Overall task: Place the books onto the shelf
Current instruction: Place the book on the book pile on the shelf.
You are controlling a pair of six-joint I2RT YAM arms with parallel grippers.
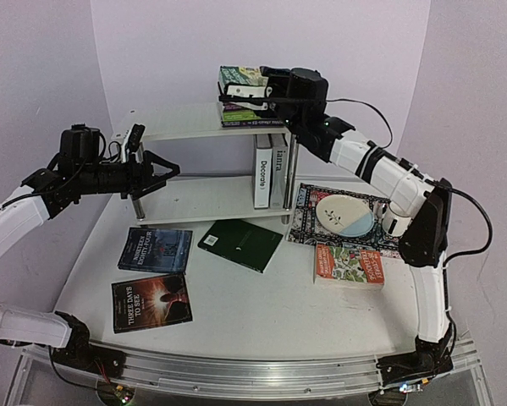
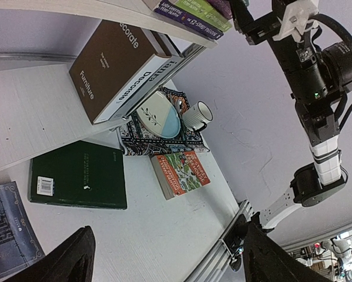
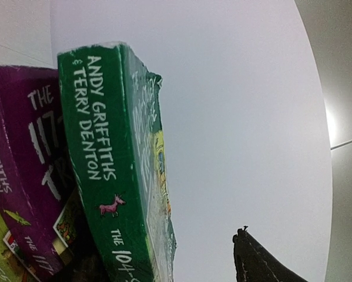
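The white shelf [image 1: 181,123] carries a flat stack of Treehouse books [image 1: 240,117] on its top board. My right gripper [image 1: 236,91] is at that stack, open around the top green book [image 3: 114,176], with a gap between the cover and one fingertip [image 3: 255,258]. A purple book [image 3: 29,176] lies against the green one. Brown "Decorate" [image 1: 261,169] and grey "ianra" [image 1: 280,173] stand upright on the lower board. On the table lie a dark green book [image 1: 240,244], two dark-covered books [image 1: 156,249] [image 1: 151,303] and a Treehouse book [image 1: 348,264]. My left gripper [image 1: 164,176] hovers open and empty by the shelf's left front leg.
A black patterned mat [image 1: 308,222] right of the shelf holds a plate [image 1: 344,213] and a cup [image 1: 394,222]. The shelf's chrome legs [image 1: 289,182] stand beside the mat. The purple back wall is close behind the shelf.
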